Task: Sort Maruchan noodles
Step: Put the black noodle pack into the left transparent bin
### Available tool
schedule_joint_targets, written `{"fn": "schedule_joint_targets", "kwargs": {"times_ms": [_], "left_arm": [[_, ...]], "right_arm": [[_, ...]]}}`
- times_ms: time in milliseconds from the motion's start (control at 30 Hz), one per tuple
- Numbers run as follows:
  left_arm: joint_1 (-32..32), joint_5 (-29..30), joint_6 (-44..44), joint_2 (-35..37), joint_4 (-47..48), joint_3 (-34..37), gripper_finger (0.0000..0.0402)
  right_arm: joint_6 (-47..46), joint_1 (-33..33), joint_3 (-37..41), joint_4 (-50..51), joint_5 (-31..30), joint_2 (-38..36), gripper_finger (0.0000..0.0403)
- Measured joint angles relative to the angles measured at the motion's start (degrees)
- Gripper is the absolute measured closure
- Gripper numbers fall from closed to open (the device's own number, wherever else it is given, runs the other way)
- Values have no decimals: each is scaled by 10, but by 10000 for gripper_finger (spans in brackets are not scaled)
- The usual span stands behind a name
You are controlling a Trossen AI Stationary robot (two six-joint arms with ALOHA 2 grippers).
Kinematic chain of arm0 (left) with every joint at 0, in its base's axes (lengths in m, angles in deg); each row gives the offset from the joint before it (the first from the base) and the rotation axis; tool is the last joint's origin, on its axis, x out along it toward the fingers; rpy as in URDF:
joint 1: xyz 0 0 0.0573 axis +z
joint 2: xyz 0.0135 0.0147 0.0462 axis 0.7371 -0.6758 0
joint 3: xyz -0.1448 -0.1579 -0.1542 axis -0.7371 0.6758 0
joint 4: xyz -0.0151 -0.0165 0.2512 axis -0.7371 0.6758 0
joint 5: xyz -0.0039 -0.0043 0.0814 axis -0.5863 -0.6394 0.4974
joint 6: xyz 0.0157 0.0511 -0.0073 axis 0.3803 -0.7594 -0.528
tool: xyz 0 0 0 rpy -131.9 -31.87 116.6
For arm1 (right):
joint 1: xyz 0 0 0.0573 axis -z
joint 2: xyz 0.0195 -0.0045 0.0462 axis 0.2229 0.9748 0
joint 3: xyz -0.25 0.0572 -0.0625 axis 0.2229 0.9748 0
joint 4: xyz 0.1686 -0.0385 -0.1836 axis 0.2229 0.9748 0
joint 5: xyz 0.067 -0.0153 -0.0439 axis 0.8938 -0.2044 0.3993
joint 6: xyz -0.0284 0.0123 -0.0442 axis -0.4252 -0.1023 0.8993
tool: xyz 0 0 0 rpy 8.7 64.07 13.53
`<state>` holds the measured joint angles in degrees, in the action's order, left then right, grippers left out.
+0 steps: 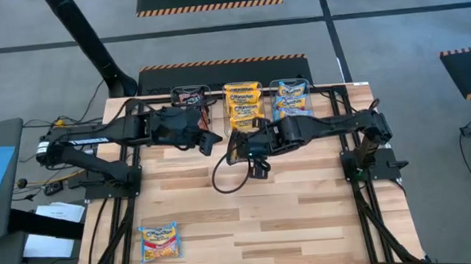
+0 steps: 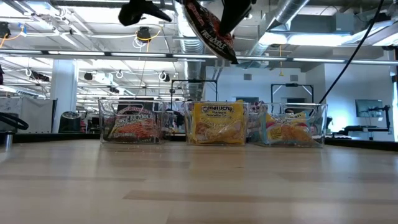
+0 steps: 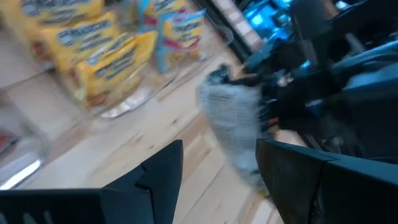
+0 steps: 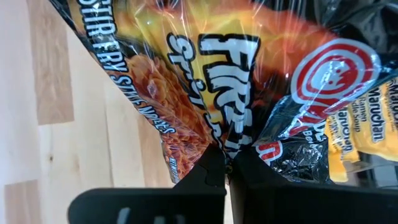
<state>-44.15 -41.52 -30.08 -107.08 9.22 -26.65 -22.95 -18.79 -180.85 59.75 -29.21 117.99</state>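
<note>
- Right against the right wrist camera hangs a dark red-black crinkly plastic noodle packet (image 4: 224,81) with flame print and white lettering, pinched by its lower edge between the right gripper (image 4: 227,167)'s two dark fingers, which are closed tight on the film.
- Light wooden plank table (image 1: 306,218) carries everything; both dark arms reach in over its far half from the side edges.
- Three clear plastic tubs stand in a row along the table's far edge: the left tub (image 1: 191,95) holds red-black packets, the middle tub (image 1: 242,100) a stack of yellow-orange packets, the right tub (image 1: 291,98) blue-yellow packets with pink.
- From the high view the right gripper (image 1: 238,145) sits near the table's middle, just in front of the yellow tub; in the low view its packet (image 2: 210,30) dangles high above the table, tilted, clear of the tubs.
- Left gripper (image 1: 206,142) hovers in front of the left tub, close to the right gripper, its fingers (image 3: 163,177) partly open with nothing between them.
- That wrist view is smeared; the grey-white blur beyond the fingers may be the back of the held packet.
- One blue-yellow and pink square plastic packet (image 1: 159,241) lies flat near the table's front left corner, well apart from both arms.
</note>
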Motion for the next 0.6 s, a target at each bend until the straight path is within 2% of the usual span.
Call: {"fn": "schedule_joint_targets", "kwargs": {"times_ms": [200,600], "left_arm": [[0,-9,-7,-20,-47,0,212],[0,-30,-7,-64,-82,0,212]], "right_arm": [[11,16,0,6,0,0,394],[63,24,0,-4,0,0,394]]}}
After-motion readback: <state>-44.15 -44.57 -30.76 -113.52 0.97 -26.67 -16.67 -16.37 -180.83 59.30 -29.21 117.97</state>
